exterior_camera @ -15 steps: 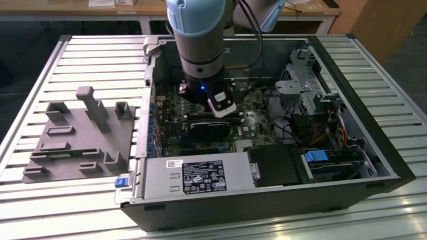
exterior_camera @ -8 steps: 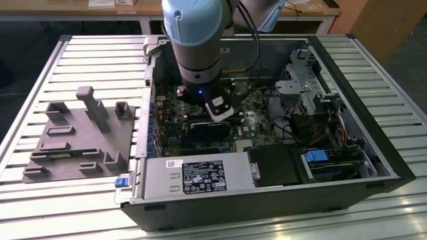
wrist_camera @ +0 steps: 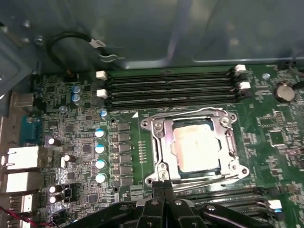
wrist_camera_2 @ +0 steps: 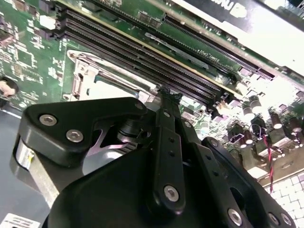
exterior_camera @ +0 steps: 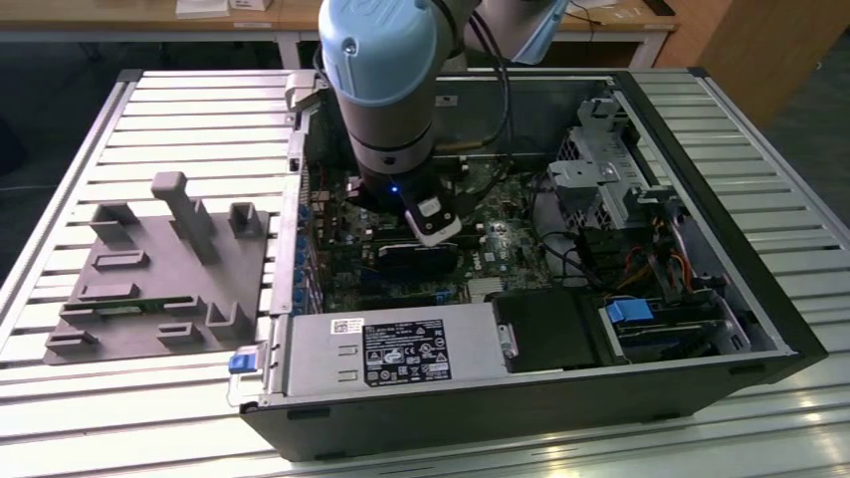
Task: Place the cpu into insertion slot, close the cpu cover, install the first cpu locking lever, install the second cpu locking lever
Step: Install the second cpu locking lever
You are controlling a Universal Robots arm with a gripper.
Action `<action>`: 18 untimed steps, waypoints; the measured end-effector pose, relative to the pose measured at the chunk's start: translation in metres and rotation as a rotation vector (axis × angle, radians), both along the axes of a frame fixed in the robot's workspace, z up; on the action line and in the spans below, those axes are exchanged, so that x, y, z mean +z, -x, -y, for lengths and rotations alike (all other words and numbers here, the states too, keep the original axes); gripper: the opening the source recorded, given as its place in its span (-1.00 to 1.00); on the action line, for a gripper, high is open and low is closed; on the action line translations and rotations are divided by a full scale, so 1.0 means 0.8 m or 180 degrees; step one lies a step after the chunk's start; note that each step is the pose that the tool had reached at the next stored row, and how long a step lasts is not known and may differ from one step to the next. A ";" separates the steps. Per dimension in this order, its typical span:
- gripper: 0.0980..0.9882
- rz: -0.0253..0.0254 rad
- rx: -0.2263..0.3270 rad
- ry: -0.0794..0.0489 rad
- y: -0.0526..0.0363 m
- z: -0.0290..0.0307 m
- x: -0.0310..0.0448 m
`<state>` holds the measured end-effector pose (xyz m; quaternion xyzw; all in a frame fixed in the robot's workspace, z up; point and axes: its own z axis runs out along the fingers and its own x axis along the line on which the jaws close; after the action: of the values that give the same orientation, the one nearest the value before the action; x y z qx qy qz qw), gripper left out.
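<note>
The cpu (wrist_camera: pixel 197 145), a pale silver square, lies in the insertion slot on the green board. The cpu cover (wrist_camera: pixel 161 142), a silver frame, lies flat around it with the chip showing through its window. One thin locking lever (wrist_camera: pixel 209 176) runs along the socket edge nearest my gripper, another (wrist_camera: pixel 190 114) along the edge by the memory slots. My gripper (wrist_camera: pixel 164 184) is shut, its tips together at the near lever's end, beside the cover's corner. In the second wrist view the gripper (wrist_camera_2: pixel 168 92) stands just beside the cpu (wrist_camera_2: pixel 114 90). In the exterior view the gripper (exterior_camera: pixel 432 224) reaches down inside the computer case.
Long black memory slots (wrist_camera: pixel 168 88) run beside the socket, and a row of capacitors (wrist_camera: pixel 99 147) stands on its other side. A power supply (exterior_camera: pixel 385 349) and a drive cage (exterior_camera: pixel 611 189) crowd the case. A grey fixture (exterior_camera: pixel 159 269) sits on the exterior view's left.
</note>
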<state>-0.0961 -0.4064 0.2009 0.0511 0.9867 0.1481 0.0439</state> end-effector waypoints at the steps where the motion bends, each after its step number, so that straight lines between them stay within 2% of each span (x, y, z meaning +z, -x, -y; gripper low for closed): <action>1: -0.99 0.0000 0.0017 -0.0002 0.000 0.0000 -0.0012; 8: -0.99 0.0000 0.0114 -0.0004 0.001 -0.0002 -0.0061; 18: -0.99 0.0000 0.0125 -0.0004 0.002 -0.0039 -0.0107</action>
<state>-0.0974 -0.4033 0.1924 0.0318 0.9874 0.1495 0.0410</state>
